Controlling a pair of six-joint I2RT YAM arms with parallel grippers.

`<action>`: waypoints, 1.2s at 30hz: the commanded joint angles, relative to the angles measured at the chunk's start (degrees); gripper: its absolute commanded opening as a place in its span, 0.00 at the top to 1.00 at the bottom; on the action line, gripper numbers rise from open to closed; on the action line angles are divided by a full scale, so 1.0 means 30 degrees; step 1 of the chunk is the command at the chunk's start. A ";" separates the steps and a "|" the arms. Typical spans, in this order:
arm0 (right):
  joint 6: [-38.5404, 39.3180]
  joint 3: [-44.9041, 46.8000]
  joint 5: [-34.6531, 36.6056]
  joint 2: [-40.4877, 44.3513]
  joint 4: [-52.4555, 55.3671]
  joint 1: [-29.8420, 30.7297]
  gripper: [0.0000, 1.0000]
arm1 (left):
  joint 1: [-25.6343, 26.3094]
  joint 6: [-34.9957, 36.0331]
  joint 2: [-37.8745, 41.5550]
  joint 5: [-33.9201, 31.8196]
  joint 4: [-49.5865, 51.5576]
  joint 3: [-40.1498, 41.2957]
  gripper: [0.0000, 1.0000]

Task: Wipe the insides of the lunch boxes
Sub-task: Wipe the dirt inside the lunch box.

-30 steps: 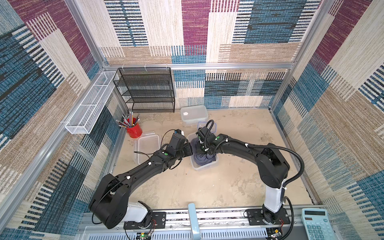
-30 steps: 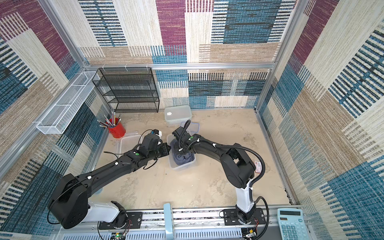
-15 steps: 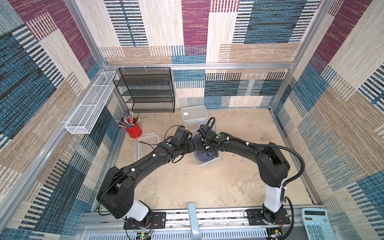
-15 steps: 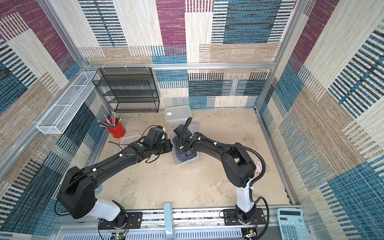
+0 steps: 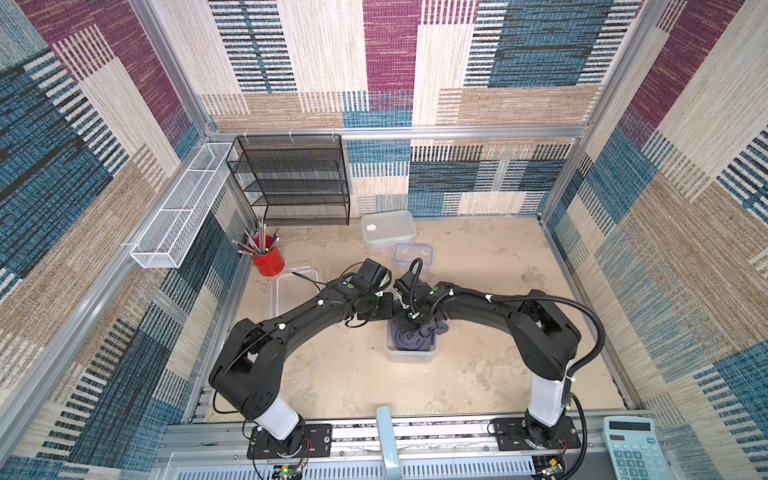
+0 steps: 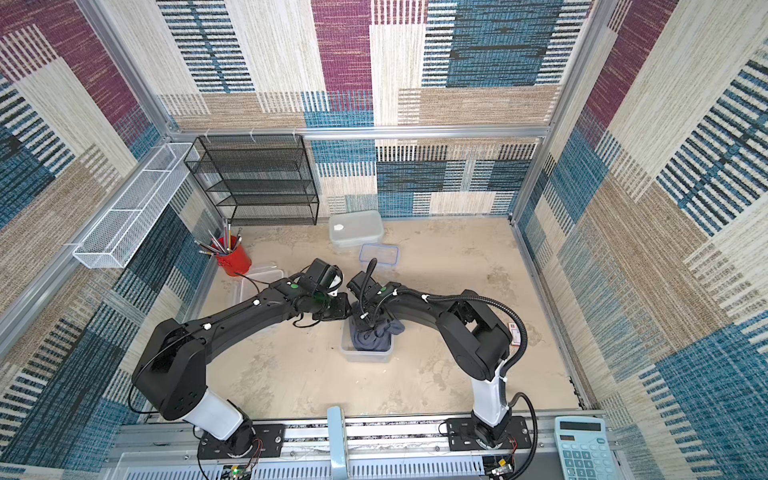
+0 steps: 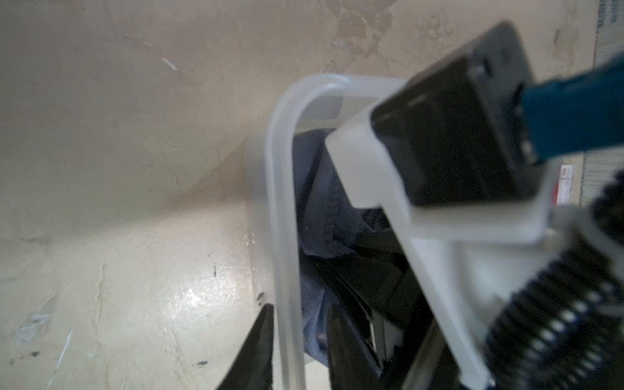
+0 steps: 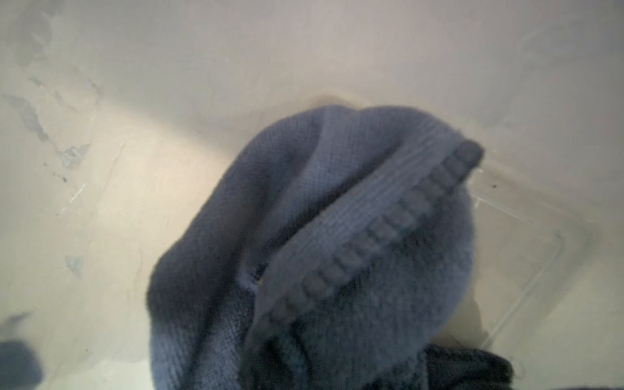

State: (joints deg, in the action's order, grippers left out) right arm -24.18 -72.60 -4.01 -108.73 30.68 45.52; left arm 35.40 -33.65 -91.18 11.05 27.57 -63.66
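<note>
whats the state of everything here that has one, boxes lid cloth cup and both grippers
small lunch box: open, cloth inside
cloth: bunched in the small lunch box
large lunch box: lid on
medium lunch box: open, no lid
blue-rimmed lid: off, lying flat
red cup of pencils: upright
left gripper: open, straddling the small box's rim
right gripper: shut on the cloth

Both top views look steeply down from high at the front onto the whole table (image 5: 340, 374). The two wrist cameras, very close, share the small lunch box (image 7: 280, 202) and blue-grey cloth (image 8: 337, 236).
</note>
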 commanded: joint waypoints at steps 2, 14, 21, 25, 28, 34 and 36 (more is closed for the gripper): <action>-0.0466 -0.0594 -0.0611 0.0048 -0.0790 0.0002 1.00 | -0.0015 0.0173 0.0793 0.0464 -0.0782 0.0204 0.62; -0.0281 -0.2091 -0.1950 0.0090 -0.1349 -0.0128 1.00 | -0.0053 -0.0221 0.1045 0.0651 -0.0708 0.1501 0.72; -0.0729 -0.2196 -0.2656 0.0061 -0.2427 -0.0658 1.00 | -0.0051 -0.0665 0.1540 0.0726 -0.1492 0.2235 0.90; -0.0855 -0.2182 -0.2131 -0.0772 -0.2715 -0.0664 1.00 | -0.0051 -0.0658 0.1455 0.0913 -0.1675 0.2149 1.00; -0.0918 -0.2574 -0.0899 -0.1437 -0.2872 -0.0641 1.00 | -0.0059 -0.0556 0.1316 0.1205 -0.1481 0.1845 1.00; -0.0804 -0.3407 0.3755 -0.1049 -0.3016 -0.0656 1.00 | -0.0026 -0.0073 0.1370 0.0387 0.0367 0.1062 1.00; -0.0623 -0.3588 0.5226 -0.0780 -0.3004 -0.0663 1.00 | -0.0008 0.0122 0.1363 -0.0216 0.1176 0.0790 1.00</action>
State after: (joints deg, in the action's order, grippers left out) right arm -26.11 -82.35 1.34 -112.27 26.83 43.81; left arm 35.03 -35.03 -87.35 8.75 26.83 -60.25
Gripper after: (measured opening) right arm 0.089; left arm 0.103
